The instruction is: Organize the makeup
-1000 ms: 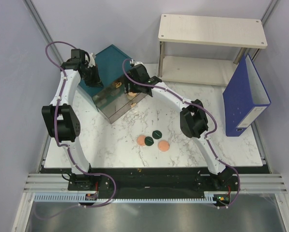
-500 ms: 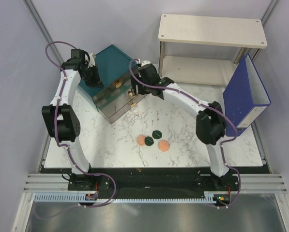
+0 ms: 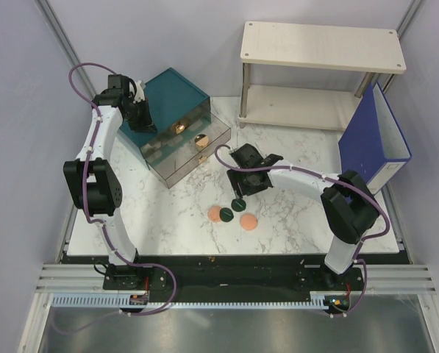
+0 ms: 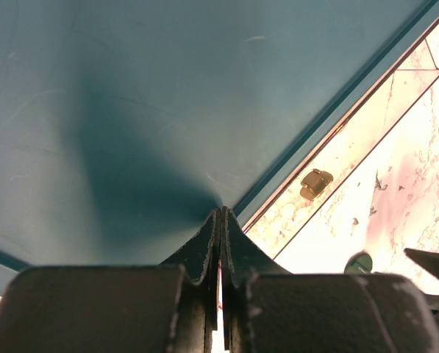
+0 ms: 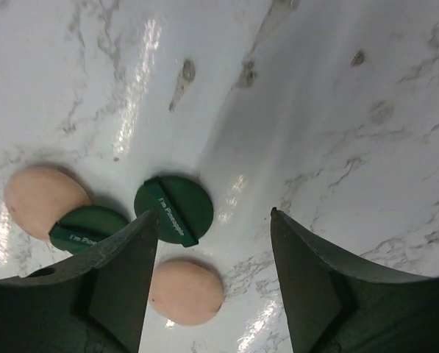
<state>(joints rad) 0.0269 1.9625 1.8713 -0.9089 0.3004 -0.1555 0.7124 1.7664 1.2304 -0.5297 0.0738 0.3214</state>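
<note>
Dark green round compact (image 5: 173,208) flat on table, under right hand (image 5: 215,213), close against one finger, well clear of other. Second dark green compact (image 5: 87,228) touching or nearly, beyond that finger. Peach-pink disc (image 5: 186,290) just wrist-side; another peach-pink disc (image 5: 45,200) past second compact.

Right hand spread wide, empty. Judgement: centre over compact, drop straight, pinch rim low. Thin disc may skid, neighbour may get nudged.

Left hand (image 4: 220,213) pressed closed above teal drawer box (image 4: 131,110).

White marble table (image 5: 337,88) glossy. Beyond: pale wooden shelf (image 3: 322,45), big blue binder (image 3: 370,147).
</note>
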